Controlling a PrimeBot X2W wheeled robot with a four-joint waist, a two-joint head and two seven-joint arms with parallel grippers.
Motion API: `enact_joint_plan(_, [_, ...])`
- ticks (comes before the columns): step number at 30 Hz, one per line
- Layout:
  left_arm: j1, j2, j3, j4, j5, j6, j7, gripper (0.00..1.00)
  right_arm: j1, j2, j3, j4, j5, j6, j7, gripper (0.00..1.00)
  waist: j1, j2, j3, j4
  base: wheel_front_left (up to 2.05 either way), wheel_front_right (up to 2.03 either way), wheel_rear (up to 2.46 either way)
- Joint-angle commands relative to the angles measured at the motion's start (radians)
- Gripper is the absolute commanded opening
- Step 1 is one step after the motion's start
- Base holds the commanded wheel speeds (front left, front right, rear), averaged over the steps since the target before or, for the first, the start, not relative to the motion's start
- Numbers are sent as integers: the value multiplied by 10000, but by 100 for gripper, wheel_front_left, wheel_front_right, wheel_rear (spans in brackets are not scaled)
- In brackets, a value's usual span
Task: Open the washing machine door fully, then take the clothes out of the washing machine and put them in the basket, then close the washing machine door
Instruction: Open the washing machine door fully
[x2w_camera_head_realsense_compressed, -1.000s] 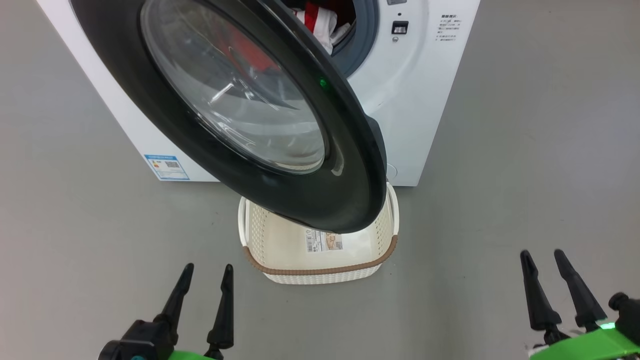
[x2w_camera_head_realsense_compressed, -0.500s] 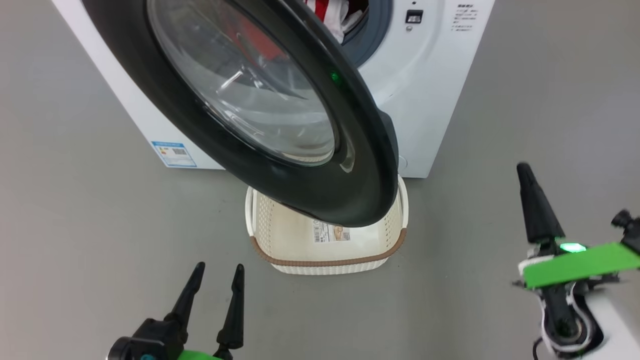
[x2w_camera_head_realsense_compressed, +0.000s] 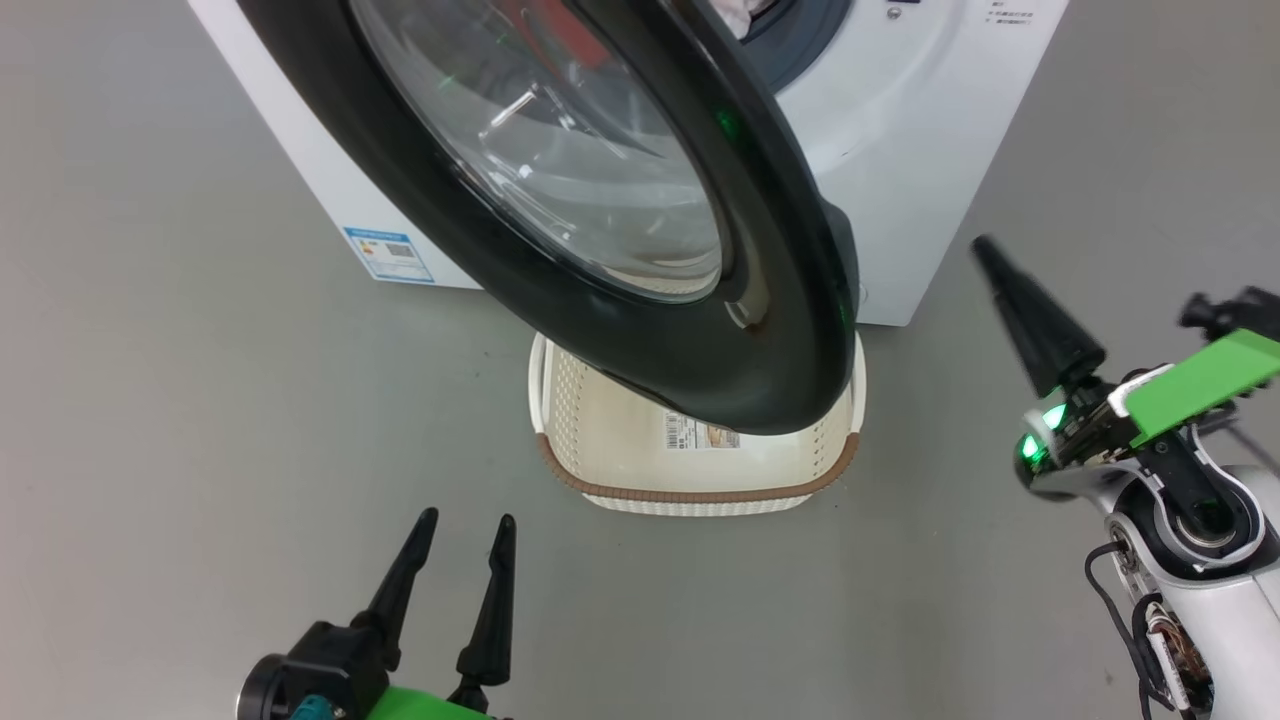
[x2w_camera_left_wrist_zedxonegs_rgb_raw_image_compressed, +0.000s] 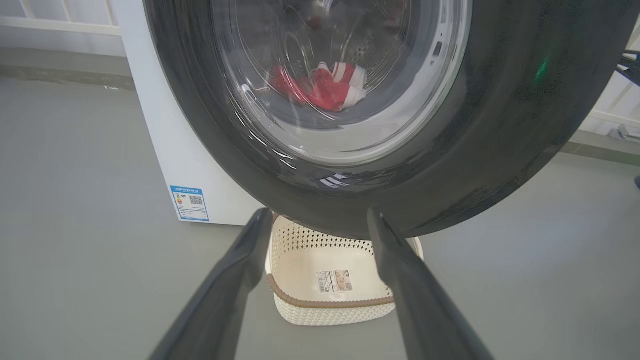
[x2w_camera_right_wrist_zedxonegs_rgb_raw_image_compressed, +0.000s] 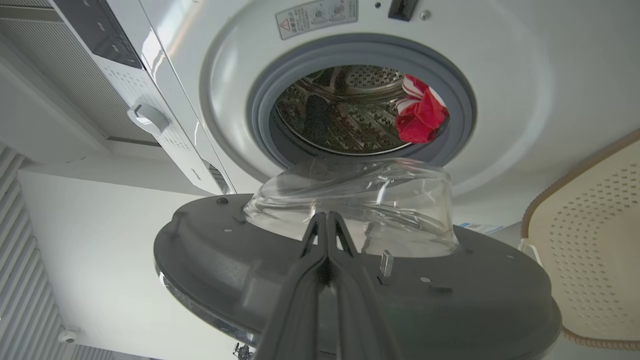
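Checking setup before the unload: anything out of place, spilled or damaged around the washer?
Nothing spilled or damaged. One oddity: the basket sits close in front of the washing machine, beneath the partly open washing machine door, which overhangs much of it in the head view and may get in the way of dropping in the clothes.

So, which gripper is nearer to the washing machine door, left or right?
Probably right. The right gripper is raised beside the free edge of the washing machine door, pointing at its inner side; the left gripper sits low, in front of it.

Door ajar, clothes inside machine
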Motion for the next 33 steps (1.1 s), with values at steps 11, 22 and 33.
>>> enact_joint_plan(11, [-313, 87, 54, -196, -151, 126, -82, 100, -1581, 223, -533, 2565, 1662, 4, 4966, 0, 0, 0, 109, 183, 0, 0, 0])
enact_joint_plan(22, [-342, 87, -76, -161, -209, 146, -82, 100, -2341, 433, -531, 3593, 1548, 4, 6622, 0, 0, 0, 155, 304, 0, 0, 0])
enact_joint_plan(33, [-341, 87, -73, -149, -261, 177, -82, 100, -2152, 711, -459, 3528, 933, 4, 7227, 0, 0, 0, 60, 416, 0, 0, 0])
